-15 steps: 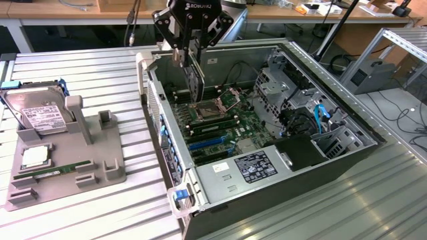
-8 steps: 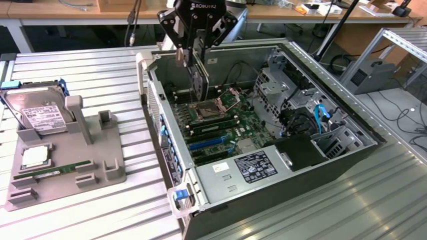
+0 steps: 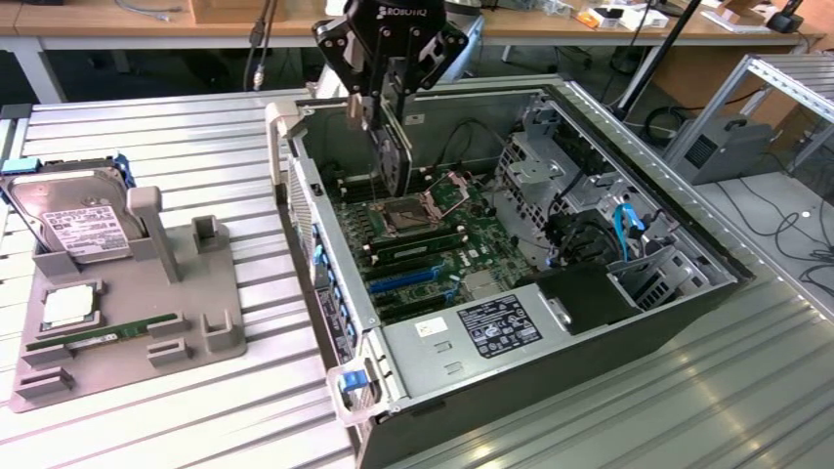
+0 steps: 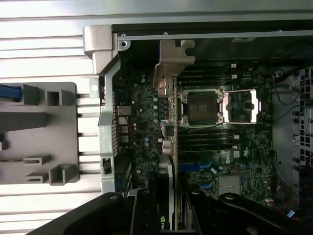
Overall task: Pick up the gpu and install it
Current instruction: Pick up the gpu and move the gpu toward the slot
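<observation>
GPU (image 3: 389, 156) is up in the air in the claw's grip, so we count the pick-up as done and the install as not yet done.

Starting nearest us in the exterior view, the ribbed tabletop (image 3: 626, 420) carries the open computer case (image 3: 431, 366) at the centre. Toward nine o'clock sits a grey parts holder (image 3: 195, 332), with the hard drive (image 3: 85, 230) propped at its far end and a RAM stick (image 3: 104, 337) lying low in it.

Further in, the motherboard (image 3: 443, 254) lies exposed, with its blue slots (image 3: 404, 280) unoccupied and the CPU socket (image 3: 414, 210) beyond them.

Farthest, at twelve o'clock, the claw (image 3: 378, 103) hangs over the case, clamped on the card. The card hangs on edge below it, above the board near the socket.

In the wrist view the claw (image 4: 168, 215) grips the GPU (image 4: 168, 112) by one end, with the silver bracket (image 4: 173, 56) at the other. We judge the card to be apart from any slot, so seating remains.
</observation>
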Robot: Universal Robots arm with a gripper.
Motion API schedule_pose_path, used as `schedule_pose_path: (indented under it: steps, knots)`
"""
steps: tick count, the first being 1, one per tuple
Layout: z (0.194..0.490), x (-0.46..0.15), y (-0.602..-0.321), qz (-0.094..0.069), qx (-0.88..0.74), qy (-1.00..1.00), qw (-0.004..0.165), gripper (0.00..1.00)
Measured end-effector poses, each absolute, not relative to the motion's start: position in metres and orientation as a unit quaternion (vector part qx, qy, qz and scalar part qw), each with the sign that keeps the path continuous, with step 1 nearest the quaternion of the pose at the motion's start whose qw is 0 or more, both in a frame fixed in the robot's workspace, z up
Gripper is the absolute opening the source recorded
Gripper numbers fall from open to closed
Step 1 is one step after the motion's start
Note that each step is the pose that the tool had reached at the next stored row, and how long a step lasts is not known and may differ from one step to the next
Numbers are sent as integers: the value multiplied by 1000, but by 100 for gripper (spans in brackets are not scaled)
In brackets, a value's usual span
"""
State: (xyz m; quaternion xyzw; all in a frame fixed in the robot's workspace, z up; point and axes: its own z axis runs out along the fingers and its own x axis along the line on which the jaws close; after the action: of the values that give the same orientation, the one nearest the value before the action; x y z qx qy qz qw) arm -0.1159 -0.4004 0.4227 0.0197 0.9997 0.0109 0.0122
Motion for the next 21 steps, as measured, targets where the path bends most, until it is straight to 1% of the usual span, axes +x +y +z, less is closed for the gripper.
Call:
schedule_pose_path:
  steps: [21]
  knots:
    - [423, -106, -400, 11, 20, 1000, 12, 27]
